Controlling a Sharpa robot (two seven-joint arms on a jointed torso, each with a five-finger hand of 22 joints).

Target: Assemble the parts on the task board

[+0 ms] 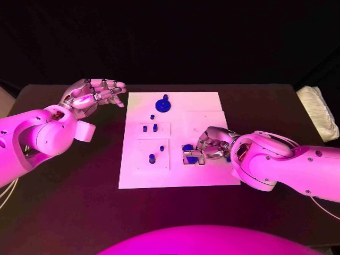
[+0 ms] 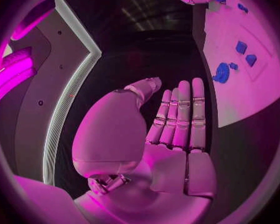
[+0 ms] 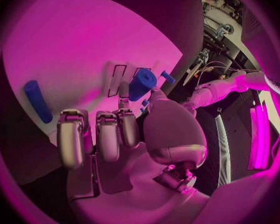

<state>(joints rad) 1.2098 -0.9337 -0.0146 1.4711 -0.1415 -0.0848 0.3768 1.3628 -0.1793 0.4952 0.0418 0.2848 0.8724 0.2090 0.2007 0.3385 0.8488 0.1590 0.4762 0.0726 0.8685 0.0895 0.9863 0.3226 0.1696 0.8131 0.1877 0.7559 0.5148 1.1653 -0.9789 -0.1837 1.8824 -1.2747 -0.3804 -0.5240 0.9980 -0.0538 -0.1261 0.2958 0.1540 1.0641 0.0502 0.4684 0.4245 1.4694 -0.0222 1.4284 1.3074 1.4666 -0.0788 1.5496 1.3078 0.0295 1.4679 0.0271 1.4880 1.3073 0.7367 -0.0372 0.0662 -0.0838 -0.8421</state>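
On the task board [image 1: 178, 175], right hand [image 1: 206, 147] pinches a blue cylindrical part [image 3: 142, 84]. Left hand [image 1: 93, 94] hovers beside the board's far corner, fingers spread, holding nothing.

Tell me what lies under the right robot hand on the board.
Blue parts show beneath the right robot hand on the task board. How they sit under its palm is covered.

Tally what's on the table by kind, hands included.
Hands: 2 (left hand, right hand)
White task board: 1
Blue parts clear of the hands: 6
Blue parts partly hidden at the right hand: at least 2
White cloth: 1
Total: at least 12
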